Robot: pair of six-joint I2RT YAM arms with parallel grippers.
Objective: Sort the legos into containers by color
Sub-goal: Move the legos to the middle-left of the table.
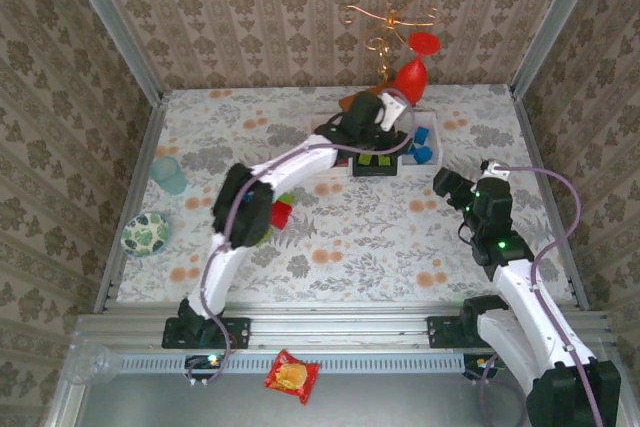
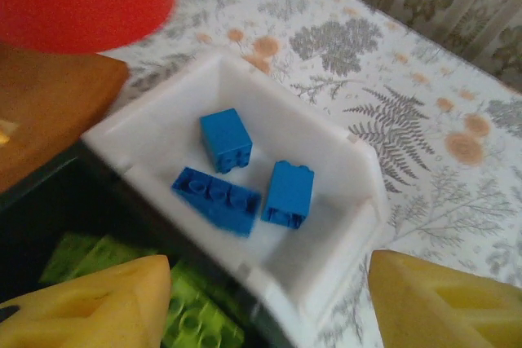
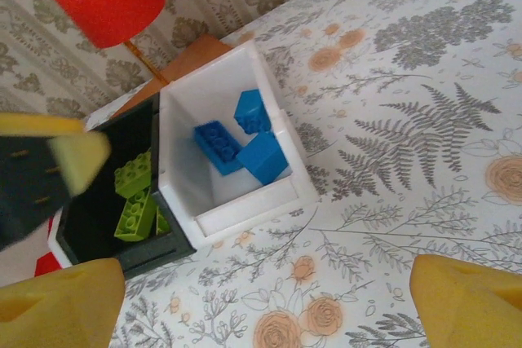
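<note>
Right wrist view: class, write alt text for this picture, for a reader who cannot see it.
A white container holding three blue legos sits beside a black container holding lime green legos, on a floral-patterned table. The right end effector is open above the table, its yellow fingertips at the bottom corners.

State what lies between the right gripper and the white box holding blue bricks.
Only bare flowered table between right gripper and white box, seen in the right wrist view.

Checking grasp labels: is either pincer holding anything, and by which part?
Nothing is held. The left pincer and right pincer are both open, with no brick between their fingers.
</note>
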